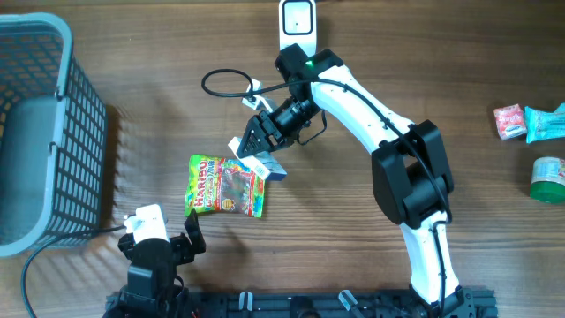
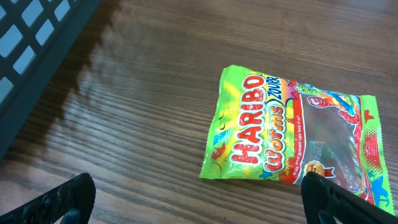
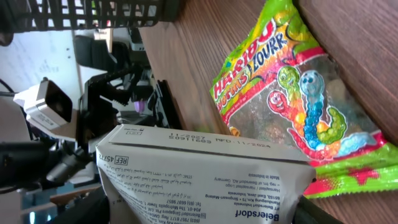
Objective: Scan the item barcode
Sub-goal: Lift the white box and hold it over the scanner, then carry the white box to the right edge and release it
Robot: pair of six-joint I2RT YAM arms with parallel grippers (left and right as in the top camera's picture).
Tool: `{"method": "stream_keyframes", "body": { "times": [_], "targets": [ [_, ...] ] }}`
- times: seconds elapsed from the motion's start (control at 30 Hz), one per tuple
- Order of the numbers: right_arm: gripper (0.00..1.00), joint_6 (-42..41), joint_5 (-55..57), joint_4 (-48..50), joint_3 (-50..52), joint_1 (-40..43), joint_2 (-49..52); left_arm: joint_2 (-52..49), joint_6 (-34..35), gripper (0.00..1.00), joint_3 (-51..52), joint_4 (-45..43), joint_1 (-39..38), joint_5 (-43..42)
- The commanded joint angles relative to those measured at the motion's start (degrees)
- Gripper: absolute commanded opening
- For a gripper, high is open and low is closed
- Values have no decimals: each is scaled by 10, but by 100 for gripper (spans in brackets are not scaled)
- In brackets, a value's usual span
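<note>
Right now the right gripper sits near the middle of the table, its arm reaching in from the near edge. Its fingers are clamped on a small white box. The right wrist view shows the box close up and tilted. Fine print and the name Beiersdorf run across its broad face, and dates and a line of digits sit on the narrower face above it. I cannot make out a barcode on the faces that show. From overhead, the box overlaps one corner of a green Haribo Worms bag, the corner toward the far and right edges. The bag lies flat on the wood, between the table's middle and its near edge.

The left gripper hangs close to the near edge, toward the near-left corner. Its fingers are spread wide with nothing between them. In its wrist view both dark fingertips frame bare wood, and the bag lies just beyond the right-hand tip.

A white scanner stands at the middle of the far edge, well apart from the box. A black cable on the right arm loops in the air above the wood. A grey mesh basket fills the far-left corner. Along the right edge lie a pink packet, a teal packet touching it, and a green round tub nearer the front.
</note>
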State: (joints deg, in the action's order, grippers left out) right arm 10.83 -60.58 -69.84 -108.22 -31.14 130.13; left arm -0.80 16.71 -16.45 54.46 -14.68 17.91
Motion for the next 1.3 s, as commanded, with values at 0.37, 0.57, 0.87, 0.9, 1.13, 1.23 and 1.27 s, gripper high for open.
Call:
{"method": "stream_keyframes", "body": {
  "times": [0.37,0.57,0.87,0.9,1.13,1.23,1.27],
  "targets": [
    [58,-38,379,120,-58,1,-39,4,3,100,-2,1,-4,-1],
    [55,-33,638,252,-58,1,-40,4,3,100,-2,1,-4,-1],
    [54,84,801,447,-58,1,-40,4,3,100,-2,1,-4,-1],
    [54,108,801,474,-58,2,-40,4,3,100,-2,1,-4,-1],
    [55,271,823,668,-57,26,-5,4,3,100,-2,1,-4,-1],
    [55,307,849,736,-57,38,19,4,3,100,-2,1,-4,-1],
    [55,318,853,759,-57,42,29,4,3,100,-2,1,-4,-1]
  ]
}}
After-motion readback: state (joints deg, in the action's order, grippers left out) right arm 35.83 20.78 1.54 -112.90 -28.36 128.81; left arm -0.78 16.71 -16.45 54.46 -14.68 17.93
